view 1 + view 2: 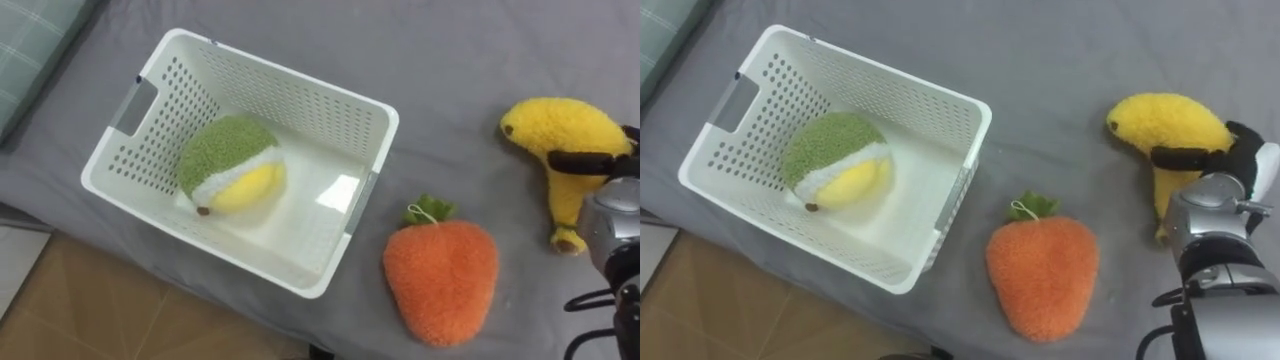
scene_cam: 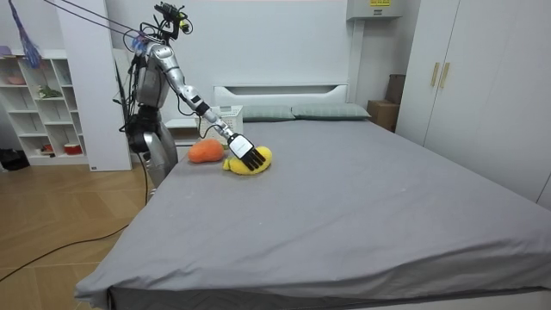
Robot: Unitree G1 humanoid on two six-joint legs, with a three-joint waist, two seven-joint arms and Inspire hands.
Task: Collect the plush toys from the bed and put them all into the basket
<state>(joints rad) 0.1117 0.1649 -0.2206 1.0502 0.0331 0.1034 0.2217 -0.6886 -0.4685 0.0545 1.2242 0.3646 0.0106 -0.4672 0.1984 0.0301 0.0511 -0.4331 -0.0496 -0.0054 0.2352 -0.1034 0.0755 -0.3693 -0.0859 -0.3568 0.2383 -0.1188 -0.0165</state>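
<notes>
A white perforated basket (image 1: 270, 78) stands on the grey bed (image 1: 480, 50) near its edge. Inside it lies a round green and yellow plush toy (image 1: 230, 165). To its right an orange plush carrot (image 1: 440, 280) lies flat on the sheet. Farther right is a yellow plush banana (image 1: 560, 125). My right hand (image 1: 1245, 150) reaches it from the right, its dark thumb across the toy and the fingers behind it. In the room view I stand at the bedside, right arm stretched out, hand (image 2: 248, 153) on the banana (image 2: 261, 162).
A pale checked pillow (image 1: 30, 50) lies at the upper left. The bed's edge and the wooden floor (image 1: 100, 310) run along the lower left. In the room view, grey pillows (image 2: 323, 111) lie at the headboard and a white shelf (image 2: 43, 103) stands behind me.
</notes>
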